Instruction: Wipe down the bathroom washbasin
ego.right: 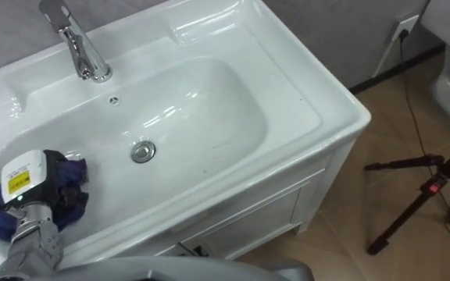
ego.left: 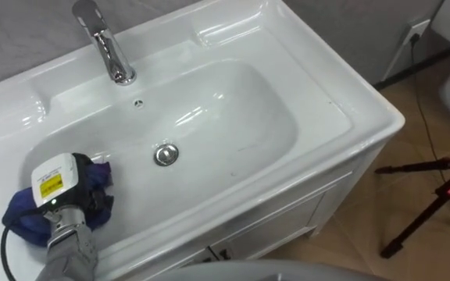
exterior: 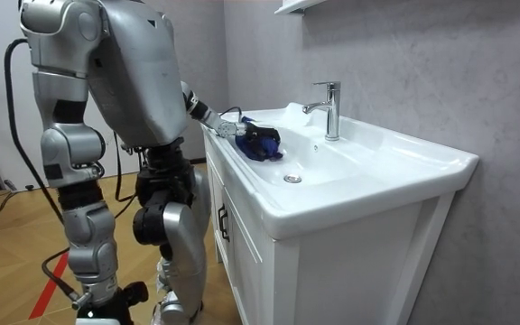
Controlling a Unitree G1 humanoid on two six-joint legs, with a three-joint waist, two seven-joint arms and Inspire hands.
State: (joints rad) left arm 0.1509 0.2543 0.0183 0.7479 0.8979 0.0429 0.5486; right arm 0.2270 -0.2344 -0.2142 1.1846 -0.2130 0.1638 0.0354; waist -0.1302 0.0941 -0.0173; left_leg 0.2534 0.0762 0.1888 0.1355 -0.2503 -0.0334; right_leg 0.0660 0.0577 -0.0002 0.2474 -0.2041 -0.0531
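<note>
1. At the left end of the white basin [ego.left: 350,101], the robot's left hand [ego.left: 57,183] rests on a bunched blue cloth [ego.left: 22,217] lying on the bowl's sloping left wall, just inside the near rim.
2. The fingers are closed on the cloth, and blue folds rise round the back of the hand on both sides.
3. The right hand [exterior: 98,300] hangs by the robot's side at the bottom of the room view, well apart from the basin, its pose unclear.
4. The robot stands at the basin's long front side, its left arm reaching in over the rim.
5. The basin's long axis runs left to right. The drain [ego.left: 166,154] sits to the right of the cloth, and the wide right half of the bowl opens beyond it.
6. The chrome faucet [ego.left: 108,47] stands on the far ledge, far of the hand and a little right of it.
7. Judged from this, the wipe should sweep rightward along the long axis and past the drain, and the left hand is the one placed to do it.
8. A tripod [ego.left: 428,195] stands on the wooden floor to the right of the cabinet.
</note>
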